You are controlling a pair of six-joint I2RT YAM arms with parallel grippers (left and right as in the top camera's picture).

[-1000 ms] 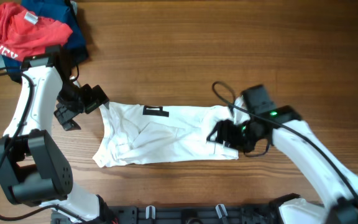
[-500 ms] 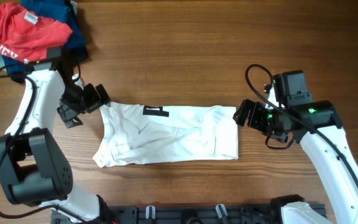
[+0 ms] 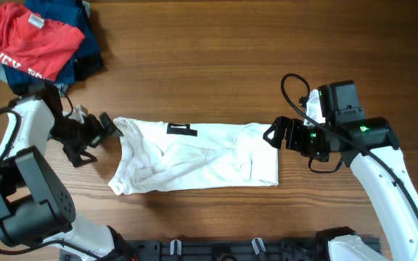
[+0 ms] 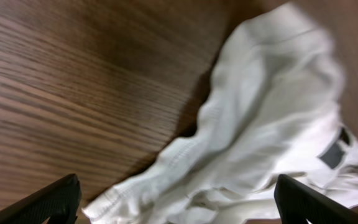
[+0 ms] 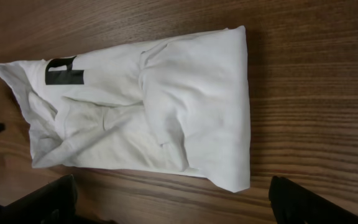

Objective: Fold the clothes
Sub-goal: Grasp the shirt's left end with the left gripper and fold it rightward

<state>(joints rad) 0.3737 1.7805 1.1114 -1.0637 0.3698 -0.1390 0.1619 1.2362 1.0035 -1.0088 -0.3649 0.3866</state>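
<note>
white shirt lies in a folded band, both grippers spread and empty

the wooden table carries the white shirt, a wrinkled long band at its middle. at the far left corner, a red t-shirt lies heaped on navy garments, whose lower layers are hidden and partly cut off by the frame. the right gripper hangs just beside the shirt's right end, jaws wide, grasping nothing. the left gripper, equally wide and empty, sits at the left end; its wrist view is blurred, so contact is unclear. a small dark label shows near the upper edge.
</note>
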